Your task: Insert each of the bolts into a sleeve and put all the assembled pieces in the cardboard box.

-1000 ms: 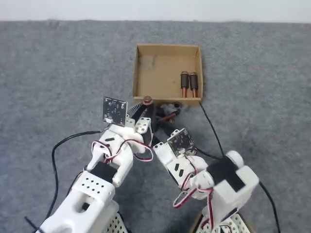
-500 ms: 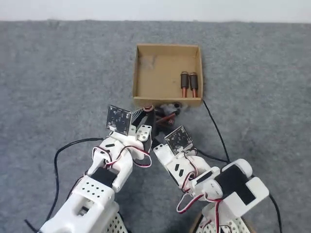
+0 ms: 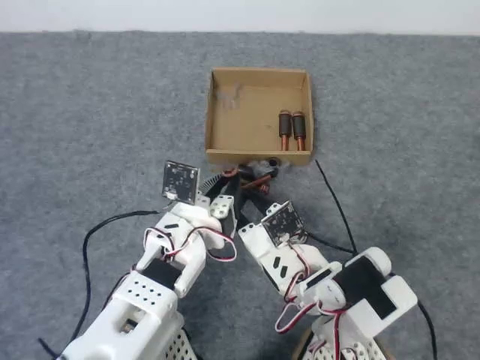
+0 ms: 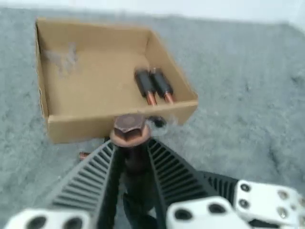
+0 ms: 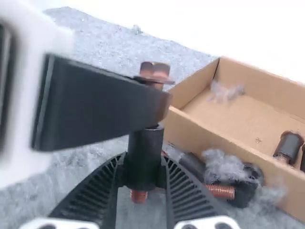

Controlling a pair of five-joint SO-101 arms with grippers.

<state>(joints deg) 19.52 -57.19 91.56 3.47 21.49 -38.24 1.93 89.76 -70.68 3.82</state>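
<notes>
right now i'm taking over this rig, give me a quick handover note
Left gripper: shut on the bolt, just under its head.
Right gripper: shut on the sleeve; the bolt is through it, its thread tip showing below.
Both are held just in front of the box.
Done: two assembled pieces lie in the box.
Left: box this piece, then join the loose bolts and loose sleeves on the carpet by the box front.

Copper bolt (image 4: 129,130) upright in a black sleeve (image 5: 143,160) near the cardboard box (image 3: 240,120) holding 2 assembled pieces (image 3: 292,129)
</notes>
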